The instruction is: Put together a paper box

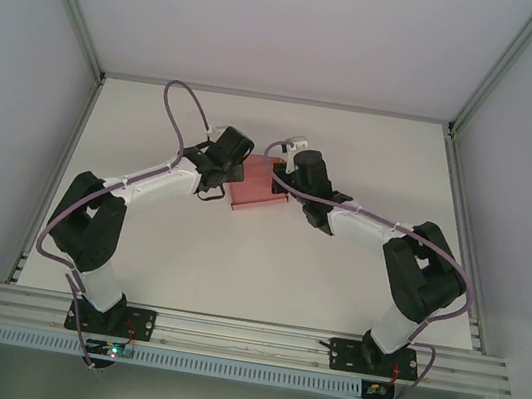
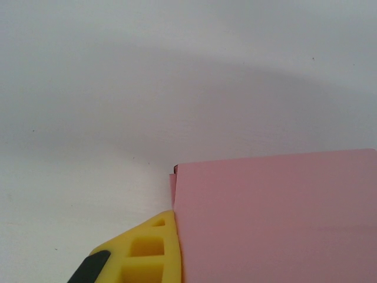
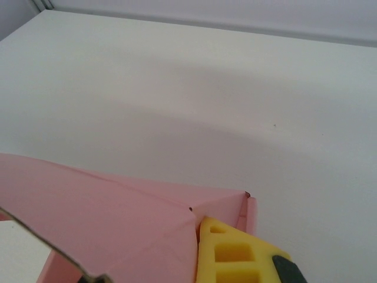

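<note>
The paper box [image 1: 257, 190] sits between the arms, left pincer [image 1: 230, 177] and right pincer [image 1: 284, 180] apparently pinching its opposite ends

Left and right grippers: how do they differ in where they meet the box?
The left gripper meets the box at its left edge; the right gripper at its far right corner. By the left fingers the box looks flat; by the right fingers it is folded, flap raised. Both pinch the box.
</note>
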`<action>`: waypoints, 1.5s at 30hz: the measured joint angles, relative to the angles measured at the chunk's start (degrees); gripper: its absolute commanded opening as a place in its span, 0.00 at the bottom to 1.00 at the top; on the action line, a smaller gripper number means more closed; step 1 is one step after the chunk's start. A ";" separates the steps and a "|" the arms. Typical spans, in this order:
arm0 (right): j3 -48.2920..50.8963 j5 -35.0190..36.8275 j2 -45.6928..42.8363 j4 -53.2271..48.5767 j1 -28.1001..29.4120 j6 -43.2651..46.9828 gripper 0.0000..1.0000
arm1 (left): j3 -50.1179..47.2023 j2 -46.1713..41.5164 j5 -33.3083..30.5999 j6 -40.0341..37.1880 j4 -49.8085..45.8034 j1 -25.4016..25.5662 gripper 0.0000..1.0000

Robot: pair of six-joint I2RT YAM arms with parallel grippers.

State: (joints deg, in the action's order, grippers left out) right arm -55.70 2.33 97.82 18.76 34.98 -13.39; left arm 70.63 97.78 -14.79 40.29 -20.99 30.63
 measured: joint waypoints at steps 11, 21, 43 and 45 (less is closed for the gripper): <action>1.46 0.37 0.00 1.25 0.28 0.00 0.00 | 1.53 0.92 3.10 0.68 -1.40 -1.14 0.00; 9.46 0.63 0.35 10.88 0.70 1.18 0.00 | -9.99 -1.95 6.32 -6.73 10.43 -0.79 0.00; 24.20 -1.14 -4.15 21.77 3.17 9.60 0.00 | -18.88 -18.71 17.84 -10.49 8.17 -0.31 0.92; 24.24 -1.31 -4.15 21.70 3.19 10.29 0.00 | -18.29 -20.74 17.77 -10.16 5.92 -0.31 1.00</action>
State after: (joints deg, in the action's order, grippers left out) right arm -31.46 1.02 93.67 40.47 38.17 -3.09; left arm 52.34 77.03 2.98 30.13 -15.07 30.33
